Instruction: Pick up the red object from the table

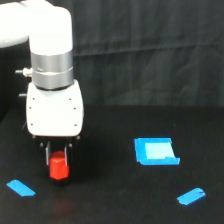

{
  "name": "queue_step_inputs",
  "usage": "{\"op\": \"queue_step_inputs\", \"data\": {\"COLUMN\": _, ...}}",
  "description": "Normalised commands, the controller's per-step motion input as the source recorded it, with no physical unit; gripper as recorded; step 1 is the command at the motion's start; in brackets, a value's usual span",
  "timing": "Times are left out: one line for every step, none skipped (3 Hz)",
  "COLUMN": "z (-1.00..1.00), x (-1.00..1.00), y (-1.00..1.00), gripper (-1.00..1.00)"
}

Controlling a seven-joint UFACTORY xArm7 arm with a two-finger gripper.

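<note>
The red object is a small red-orange block at the exterior view's lower left, on or just above the black table; I cannot tell whether it touches the surface. My gripper comes straight down from the white arm, with its dark fingers on either side of the block's upper part. The fingers look closed against the block. The top of the block is visible between them.
A flat blue square piece lies to the exterior view's right of the gripper. Blue tape strips lie at the lower left and lower right. A black cloth backdrop hangs behind.
</note>
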Motion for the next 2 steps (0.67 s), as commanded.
{"op": "queue_step_inputs", "data": {"z": 0.54, "x": 0.20, "y": 0.03, "gripper": -0.98}}
{"op": "queue_step_inputs", "data": {"z": 0.68, "x": 0.28, "y": 0.11, "gripper": -0.98}}
